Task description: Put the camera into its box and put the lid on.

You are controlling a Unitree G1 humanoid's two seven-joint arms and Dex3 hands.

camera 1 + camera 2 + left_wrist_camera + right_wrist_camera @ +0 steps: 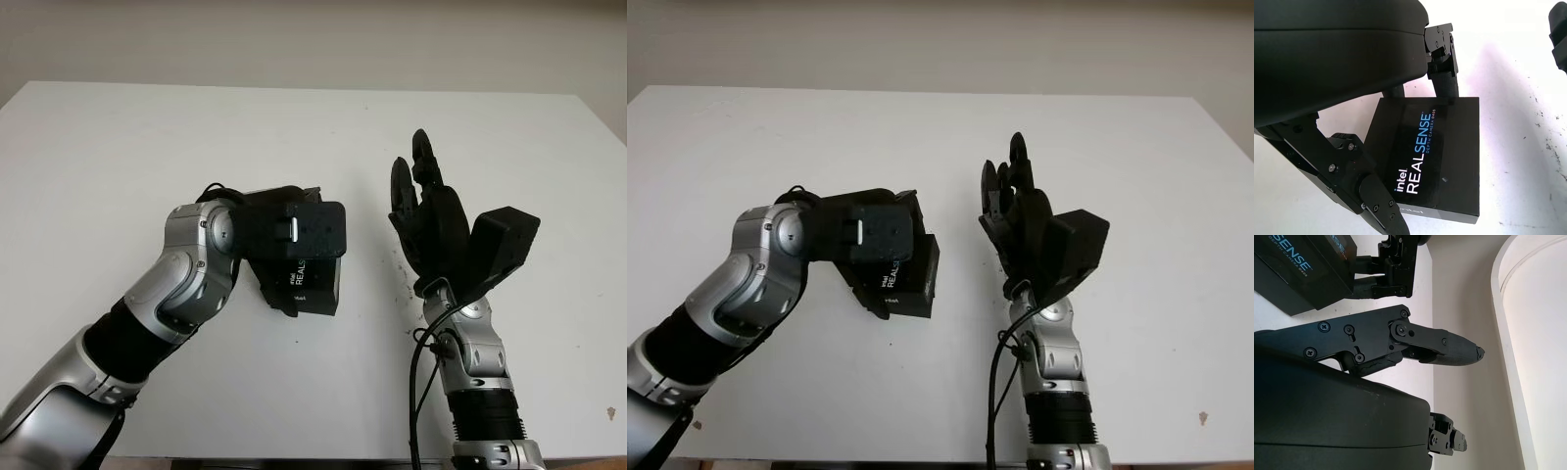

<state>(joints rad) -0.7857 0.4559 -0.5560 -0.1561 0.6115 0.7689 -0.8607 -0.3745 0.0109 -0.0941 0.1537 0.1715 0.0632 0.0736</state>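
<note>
Box (1435, 156) matt black card; table (147, 147) smooth white, matt.

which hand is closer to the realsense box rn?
Left. The left hand is over the RealSense box, fingers around its edges. The right hand is open, raised off to the box's side, apart from it.

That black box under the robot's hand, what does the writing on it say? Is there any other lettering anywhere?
"intel REALSENSE": large print on the lid of the black box, seen from the left wrist.
"DEPTH CAMERA D405": small line beside it; the model number is barely legible.
"intel": partly cut off, on the box's side edge.
The left hand is over the box; the right hand, open, is beside it. No other lettering on the white table.
</note>
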